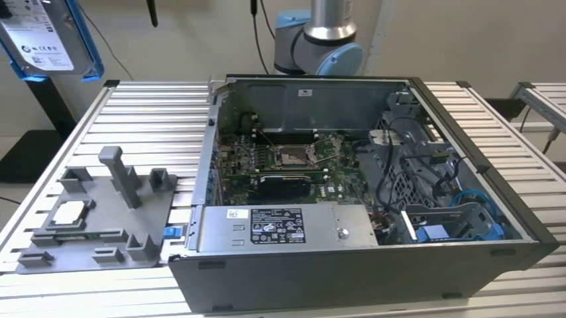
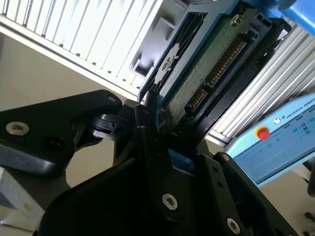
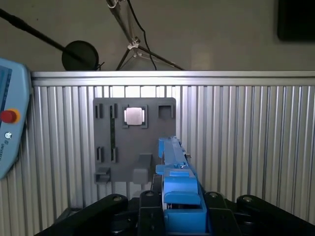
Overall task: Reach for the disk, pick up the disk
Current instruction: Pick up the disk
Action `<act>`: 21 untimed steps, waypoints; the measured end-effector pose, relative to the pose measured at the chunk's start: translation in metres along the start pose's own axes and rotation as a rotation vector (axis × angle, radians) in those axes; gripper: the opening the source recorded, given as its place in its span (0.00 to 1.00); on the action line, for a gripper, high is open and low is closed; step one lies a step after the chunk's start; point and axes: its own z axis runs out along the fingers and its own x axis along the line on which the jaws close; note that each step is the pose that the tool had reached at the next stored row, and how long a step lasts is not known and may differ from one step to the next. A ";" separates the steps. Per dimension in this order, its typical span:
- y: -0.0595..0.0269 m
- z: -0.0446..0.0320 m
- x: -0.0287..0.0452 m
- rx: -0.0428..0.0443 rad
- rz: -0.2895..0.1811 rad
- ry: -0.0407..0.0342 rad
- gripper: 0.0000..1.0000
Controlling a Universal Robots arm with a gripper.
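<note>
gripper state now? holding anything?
Gripper: closed, holding the disk by one end.

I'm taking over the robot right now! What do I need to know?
Hand: shut on the disk, clamping its blue-framed edge.
Disk: held up in the air at the exterior view's left, clear of the table and the grey tray.
Done: reach and pick-up.
Left: nothing of this job.
</note>
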 end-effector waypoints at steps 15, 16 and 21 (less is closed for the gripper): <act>-0.0348 0.0008 -0.0007 -0.0001 0.000 0.0000 0.00; -0.0374 0.0009 -0.0007 -0.0002 0.000 0.0000 0.00; -0.0503 0.0012 -0.0010 -0.0002 0.000 0.0000 0.00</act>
